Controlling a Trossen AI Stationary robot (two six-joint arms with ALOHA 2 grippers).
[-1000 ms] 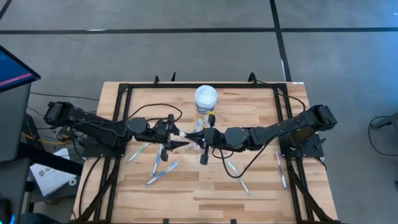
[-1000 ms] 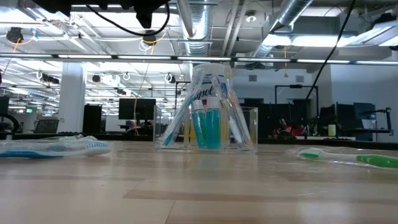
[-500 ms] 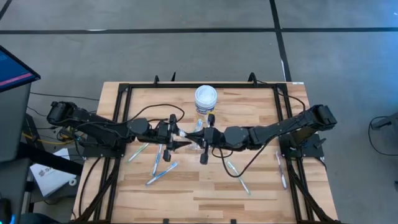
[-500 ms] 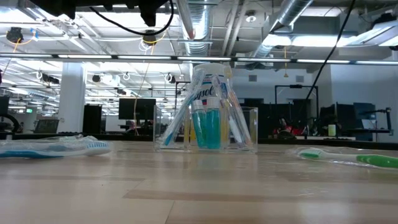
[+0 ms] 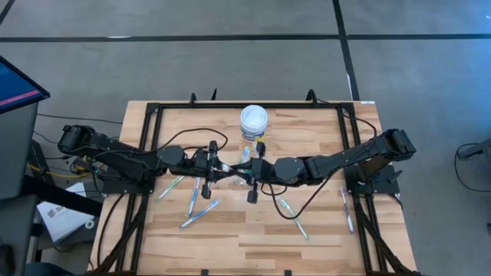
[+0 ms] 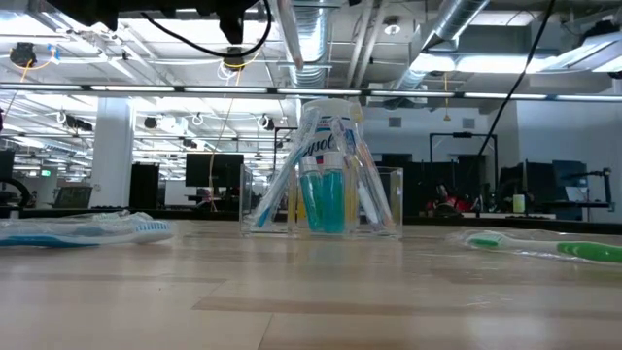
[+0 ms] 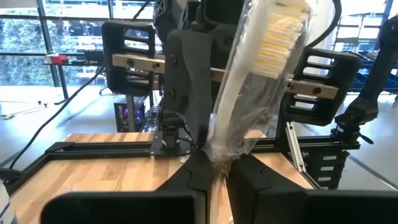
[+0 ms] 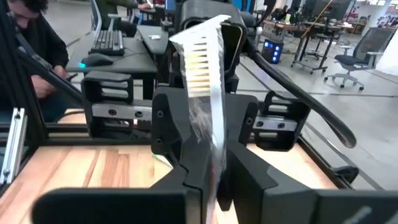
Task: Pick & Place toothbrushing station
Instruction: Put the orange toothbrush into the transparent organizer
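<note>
While both arms meet above the middle of the wooden table (image 5: 253, 238), you have one slim white toothbrush in a crinkled clear wrapper (image 7: 264, 74) between them: your left pincer (image 7: 214, 180) is clenched on one end, bristles pale yellow. Your right pincer (image 8: 214, 180) grips the same end. Beside them stands the small clear plastic cup (image 6: 326, 199) holding toothbrushes and teal tubes.

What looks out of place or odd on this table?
Several toothbrushes lie scattered flat on the table instead of in the cup. Both grippers pinch one wrapped toothbrush mid-air.
</note>
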